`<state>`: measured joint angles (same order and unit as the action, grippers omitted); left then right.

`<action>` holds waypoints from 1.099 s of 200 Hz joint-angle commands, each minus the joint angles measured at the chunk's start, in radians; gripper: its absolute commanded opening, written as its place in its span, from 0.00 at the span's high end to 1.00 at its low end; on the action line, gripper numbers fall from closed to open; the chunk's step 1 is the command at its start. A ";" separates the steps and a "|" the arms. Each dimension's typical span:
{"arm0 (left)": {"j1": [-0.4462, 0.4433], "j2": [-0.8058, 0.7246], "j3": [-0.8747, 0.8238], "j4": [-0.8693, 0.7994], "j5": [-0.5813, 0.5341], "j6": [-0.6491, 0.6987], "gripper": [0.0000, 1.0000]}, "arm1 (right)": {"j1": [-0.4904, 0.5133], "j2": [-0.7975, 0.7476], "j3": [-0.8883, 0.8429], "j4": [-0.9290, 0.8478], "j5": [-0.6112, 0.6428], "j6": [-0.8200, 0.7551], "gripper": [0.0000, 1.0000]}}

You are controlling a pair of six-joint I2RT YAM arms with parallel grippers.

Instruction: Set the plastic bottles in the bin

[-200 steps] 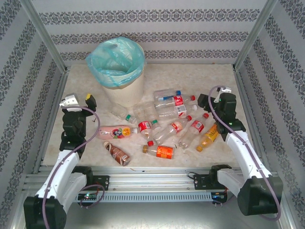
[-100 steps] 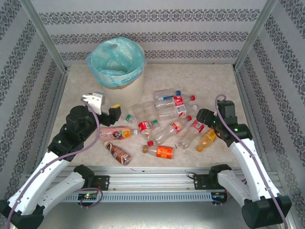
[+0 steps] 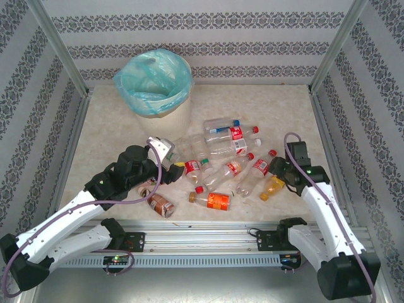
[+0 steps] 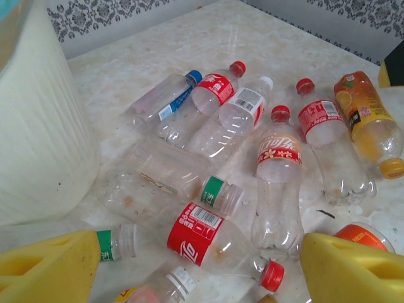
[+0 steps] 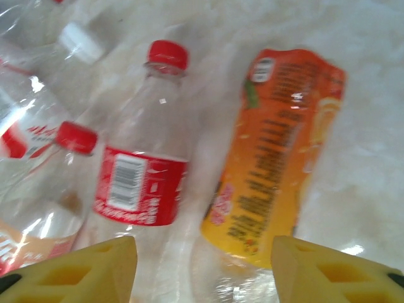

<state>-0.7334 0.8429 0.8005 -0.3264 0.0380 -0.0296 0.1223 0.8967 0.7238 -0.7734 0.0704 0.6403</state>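
Closest to me on the table (image 3: 113, 129), a brown bottle (image 3: 159, 203) lies on its side, well in front of the bin (image 3: 169, 121). A bottle with an orange label (image 3: 213, 201) lies flat too, in front of the bin and off to its right. My left jaws hang high in front of the bin, just past the brown bottle. They are open wide, and their yellow pads (image 4: 44, 265) hold nothing. In the gap between those pads I see a clear bottle with a red label and red cap (image 4: 208, 240) lying flat. My right jaws are far to the right of the bin and much nearer to me than it is. They are open as well. Their own yellow pads (image 5: 76, 268) stand on each side of the cap end of an orange juice bottle (image 5: 278, 170). I cannot tell if a pad touches it. A red-label bottle (image 5: 148, 164) lies right beside the juice bottle, on the side toward the bin. Farther on, more clear bottles (image 3: 222, 149) lie in a loose heap to the right of the bin. A blue-cap bottle (image 3: 219, 126) lies at the far edge of that heap. The bin stands upright at the far end of the table. A light blue-green bag (image 3: 151, 76) is folded over its rim.
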 commanded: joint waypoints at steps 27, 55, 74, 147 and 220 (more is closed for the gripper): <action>-0.014 -0.007 -0.005 0.038 -0.016 0.000 0.15 | 0.153 0.116 0.028 0.047 0.030 0.099 0.37; -0.014 -0.012 0.006 0.010 -0.027 0.003 0.14 | 0.209 0.180 0.022 0.081 0.048 0.132 0.33; -0.014 -0.013 0.012 -0.006 -0.027 0.007 0.14 | 0.244 0.212 0.028 0.102 0.070 0.149 0.32; -0.014 -0.058 -0.011 -0.019 -0.032 -0.010 0.12 | 0.270 0.309 -0.014 0.141 0.089 0.237 0.22; -0.014 -0.066 -0.066 0.016 -0.043 -0.023 0.11 | 0.270 0.393 -0.067 0.251 0.051 0.271 0.29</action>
<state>-0.7334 0.7807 0.7471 -0.3298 0.0071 -0.0338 0.3843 1.2438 0.6872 -0.5484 0.1257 0.8852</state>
